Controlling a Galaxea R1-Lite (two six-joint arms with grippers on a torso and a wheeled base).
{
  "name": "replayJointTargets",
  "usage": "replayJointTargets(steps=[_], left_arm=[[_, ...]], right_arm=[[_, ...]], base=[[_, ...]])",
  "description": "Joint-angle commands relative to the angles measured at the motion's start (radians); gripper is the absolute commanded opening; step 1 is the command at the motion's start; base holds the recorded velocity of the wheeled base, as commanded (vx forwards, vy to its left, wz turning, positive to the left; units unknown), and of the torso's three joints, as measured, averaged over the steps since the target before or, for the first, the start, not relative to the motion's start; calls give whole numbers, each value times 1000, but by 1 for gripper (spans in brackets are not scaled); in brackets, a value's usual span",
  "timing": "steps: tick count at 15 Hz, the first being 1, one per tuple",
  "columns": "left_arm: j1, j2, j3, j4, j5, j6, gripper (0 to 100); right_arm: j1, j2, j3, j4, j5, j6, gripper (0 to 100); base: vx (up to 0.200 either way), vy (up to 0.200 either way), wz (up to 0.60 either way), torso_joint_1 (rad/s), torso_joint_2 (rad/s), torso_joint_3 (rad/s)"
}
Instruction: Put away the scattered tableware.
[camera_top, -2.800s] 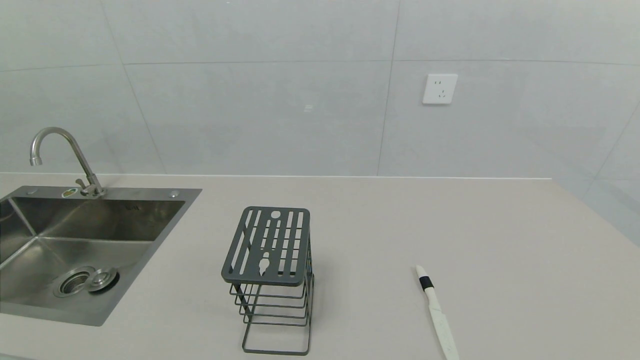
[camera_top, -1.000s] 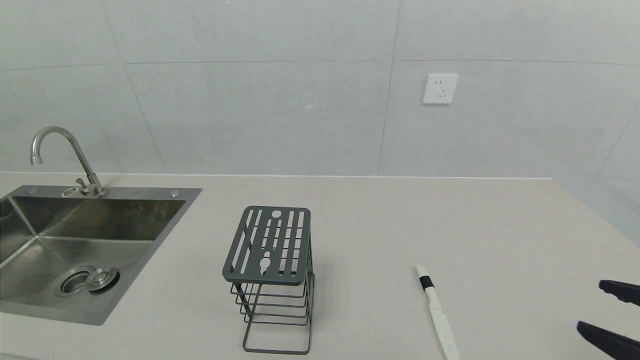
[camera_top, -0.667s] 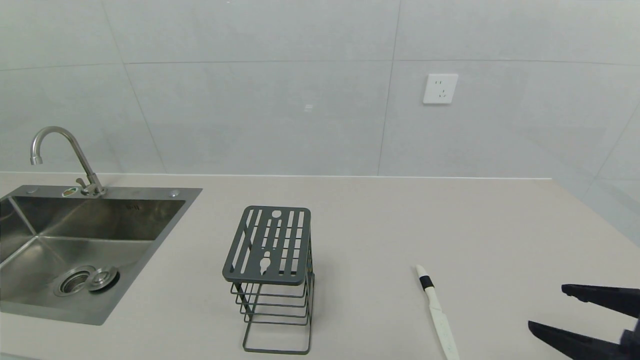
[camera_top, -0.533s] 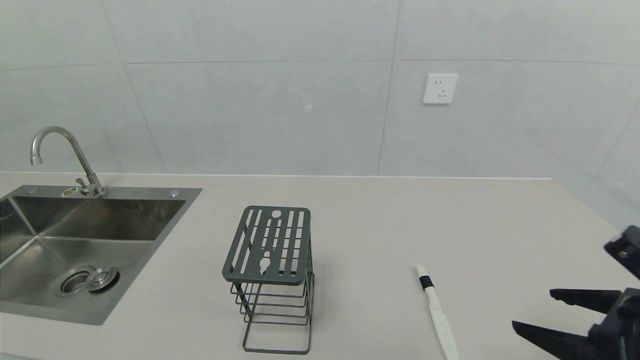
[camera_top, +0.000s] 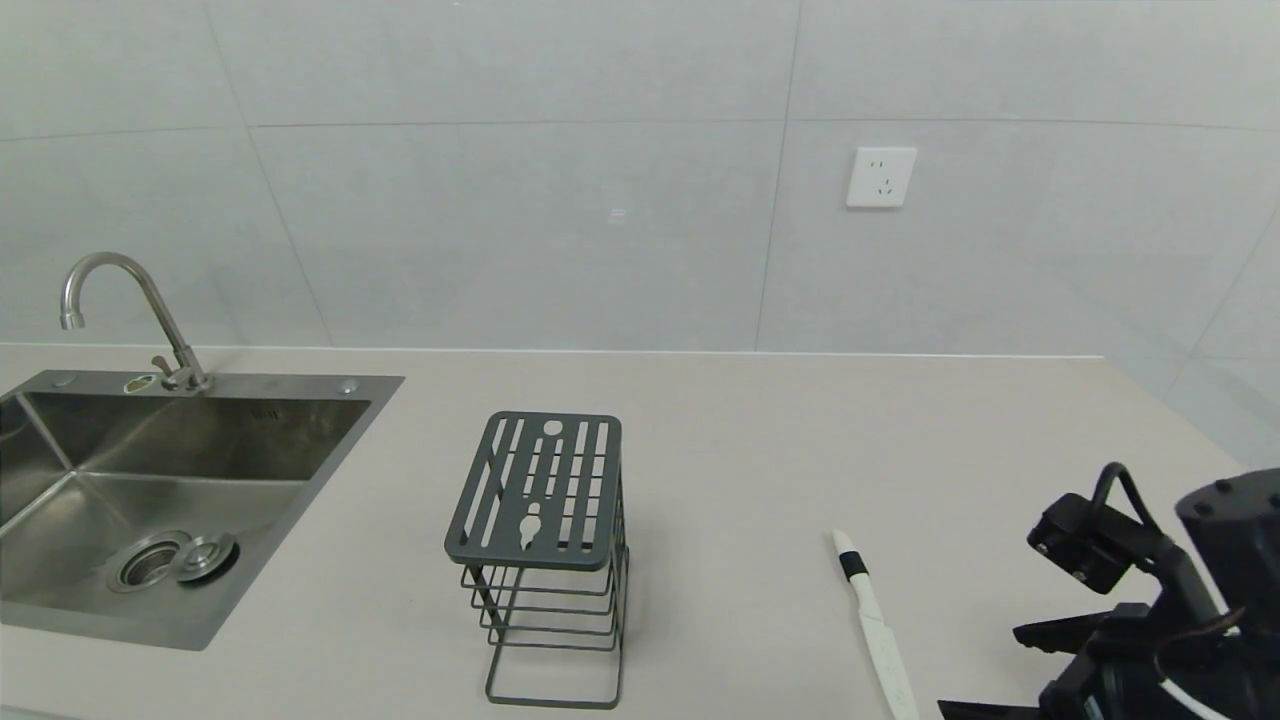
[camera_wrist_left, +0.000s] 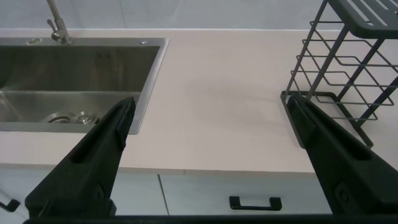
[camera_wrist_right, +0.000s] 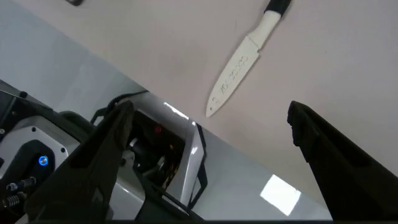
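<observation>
So the knife (camera_top: 875, 625) lay flat at the countertop's (camera_top: 760, 440) front edge, blade tip right at the lip; the slotted rack (camera_top: 535, 495) stood well apart along that same edge. My right gripper (camera_top: 978, 670) hung beside the knife, spread wide and empty. My worry: it's thin and flat, so a clumsy finger could shove it off

A: Head camera?
B: High, facing forward and down across the table (camera_top: 760, 440), set well back.
A: Wrists?
B: Left: low, facing sink (camera_wrist_left: 74, 68) and rack (camera_wrist_left: 367, 18). Right: close above knife (camera_wrist_right: 236, 71). Head view shares all three.
</observation>
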Motion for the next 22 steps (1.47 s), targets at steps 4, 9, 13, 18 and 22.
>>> replayJointTargets(steps=[4,9,13,18,22], left_arm=[[0,1,0,0,0,0,100],[0,1,0,0,0,0,100],[0,1,0,0,0,0,100],[0,1,0,-2,0,0,100],[0,1,0,0,0,0,100]], right_arm=[[112,203,-49,-14,-84,296,100],[101,358,-81,-72,-184,426,100],[86,456,-82,-173,-204,420,100],[74,571,-85,-301,-264,417,100],[43,616,-119,-302,-318,380,100]], base=[[0,0,0,0,0,0],[0,0,0,0,0,0],[0,0,0,0,0,0],[0,0,0,0,0,0],[0,0,0,0,0,0]])
